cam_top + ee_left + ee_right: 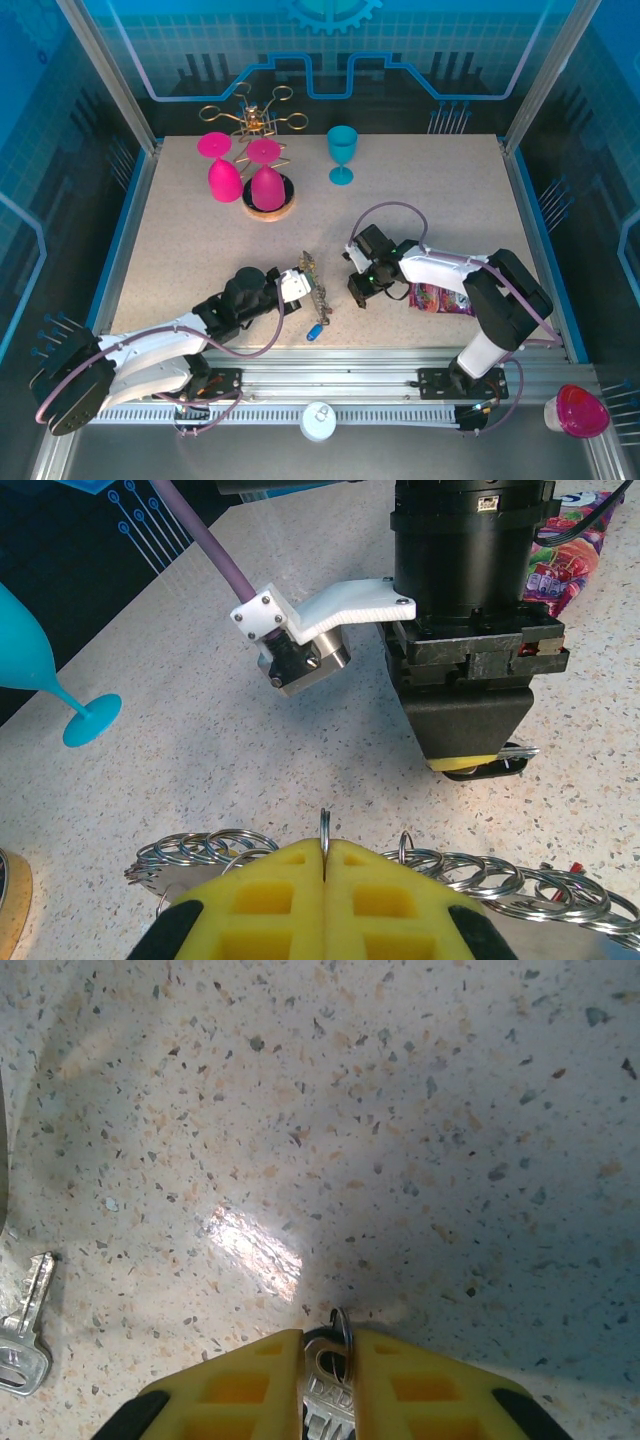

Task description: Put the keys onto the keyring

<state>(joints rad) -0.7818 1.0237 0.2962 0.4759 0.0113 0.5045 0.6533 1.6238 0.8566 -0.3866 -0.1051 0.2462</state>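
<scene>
While my left gripper [324, 852] clamps keyring [520, 885] by one silver ring, key [324, 1392] sits inside my right gripper [328, 1345]; gripped or loose, cannot tell.

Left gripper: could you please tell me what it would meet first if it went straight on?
Probably the right gripper, facing it close ahead over the table; depth is unclear.

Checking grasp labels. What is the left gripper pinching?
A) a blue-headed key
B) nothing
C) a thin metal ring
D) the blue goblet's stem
C: in the left wrist view a thin metal ring stands up out of the seam between the closed yellow pads of the left gripper, with a row of similar rings strung out to either side.
</scene>
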